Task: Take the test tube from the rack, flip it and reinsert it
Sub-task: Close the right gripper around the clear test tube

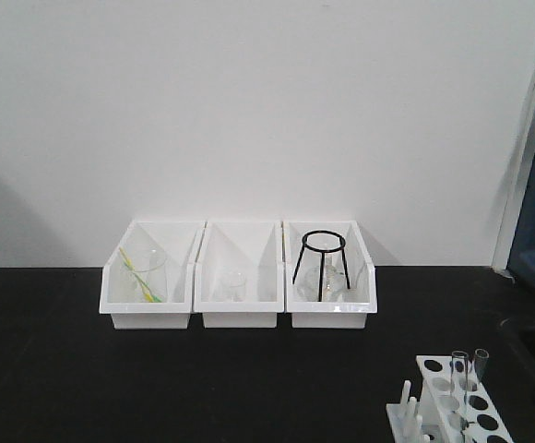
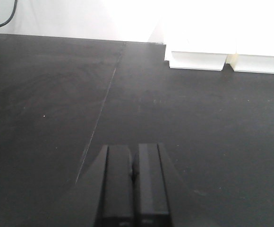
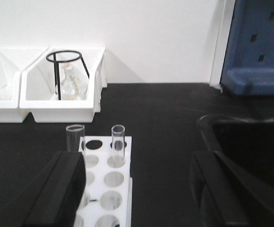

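Two tubes (image 3: 118, 142) in rack (image 3: 125, 156); three bins (image 1: 239, 318) behind, leftward.

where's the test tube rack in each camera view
Front view: the rack is in the bottom right corner, partly cut off.
Left wrist view: not in it.
Right wrist view: the rack is at the bottom, left of centre.
Shared landmark: the rightmost white bin, behind the rack in the front and right wrist views.

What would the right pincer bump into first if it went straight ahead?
Likely a test tube standing in the rack: one finger of the open right pincer lines up behind it. Depth is unclear, so it might pass above.
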Motion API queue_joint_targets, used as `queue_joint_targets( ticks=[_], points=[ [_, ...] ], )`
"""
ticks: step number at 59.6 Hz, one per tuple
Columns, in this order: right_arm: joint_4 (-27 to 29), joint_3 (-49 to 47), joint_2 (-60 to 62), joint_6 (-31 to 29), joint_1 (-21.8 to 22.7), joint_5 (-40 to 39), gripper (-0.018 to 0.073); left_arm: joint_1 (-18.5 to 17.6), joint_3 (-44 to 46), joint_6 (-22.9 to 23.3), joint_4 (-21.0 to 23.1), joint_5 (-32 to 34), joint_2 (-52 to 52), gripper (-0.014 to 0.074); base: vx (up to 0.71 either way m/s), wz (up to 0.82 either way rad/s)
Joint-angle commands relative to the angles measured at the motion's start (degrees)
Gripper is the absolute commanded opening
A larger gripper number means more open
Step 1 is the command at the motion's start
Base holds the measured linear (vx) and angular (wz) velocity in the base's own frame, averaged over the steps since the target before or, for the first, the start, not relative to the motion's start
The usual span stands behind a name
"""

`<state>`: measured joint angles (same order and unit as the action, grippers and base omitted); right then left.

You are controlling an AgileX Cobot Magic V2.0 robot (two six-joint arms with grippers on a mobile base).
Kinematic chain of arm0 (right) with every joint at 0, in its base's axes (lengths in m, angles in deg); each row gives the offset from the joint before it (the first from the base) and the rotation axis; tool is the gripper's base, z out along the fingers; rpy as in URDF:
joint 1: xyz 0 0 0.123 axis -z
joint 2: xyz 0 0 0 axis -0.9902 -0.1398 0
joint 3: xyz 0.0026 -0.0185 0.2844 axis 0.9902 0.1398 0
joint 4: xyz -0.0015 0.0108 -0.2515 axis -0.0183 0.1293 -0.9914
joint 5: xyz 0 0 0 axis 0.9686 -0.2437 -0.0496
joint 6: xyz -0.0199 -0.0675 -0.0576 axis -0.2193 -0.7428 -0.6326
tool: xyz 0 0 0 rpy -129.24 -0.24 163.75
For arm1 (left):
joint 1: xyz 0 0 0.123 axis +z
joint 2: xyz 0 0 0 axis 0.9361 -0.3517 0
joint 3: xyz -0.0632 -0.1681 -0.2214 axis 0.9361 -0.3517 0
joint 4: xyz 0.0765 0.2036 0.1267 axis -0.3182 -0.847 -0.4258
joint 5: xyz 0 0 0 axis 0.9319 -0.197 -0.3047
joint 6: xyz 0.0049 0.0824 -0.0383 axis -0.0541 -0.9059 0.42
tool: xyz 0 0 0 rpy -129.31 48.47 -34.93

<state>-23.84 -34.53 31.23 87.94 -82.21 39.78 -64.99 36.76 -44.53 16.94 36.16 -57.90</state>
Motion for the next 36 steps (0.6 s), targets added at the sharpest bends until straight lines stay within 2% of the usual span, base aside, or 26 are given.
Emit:
queue_joint_targets(
  ticks=[1,8,13,17,22,36],
  points=[
    [-5.57,-2.00,-2.21,1.48,0.21,-6.62,0.0549,-0.39,-0.05,0.01,0.21,4.96,0.72,-0.0006,0.00,0.00],
    [-16.14,-2.00,-5.82,5.34,0.21,-10.50,0.0544,-0.39,-0.05,0.01,0.21,4.96,0.72,-0.0006,0.00,0.00],
    [-19.96,-2.00,-8.30,11.51,0.21,-14.24,0.0544,-0.39,-0.05,0.01,0.21,4.96,0.72,-0.0006,0.00,0.00],
    [-21.83,-2.00,-10.59,15.74,0.21,-16.46,0.0544,-0.39,-0.05,0.01,0.21,4.96,0.72,-0.0006,0.00,0.00],
    [-24.20,-2.00,-13.56,17.86,0.21,-18.06,0.0544,-0.39,-0.05,0.01,0.21,4.96,0.72,-0.0006,0.00,0.00],
    [-24.66,-2.59,-22.36,17.92,0.21,-25.25,0.0542,-0.39,-0.05,0.01,0.21,4.96,0.72,-0.0006,0.00,0.00]
  ],
)
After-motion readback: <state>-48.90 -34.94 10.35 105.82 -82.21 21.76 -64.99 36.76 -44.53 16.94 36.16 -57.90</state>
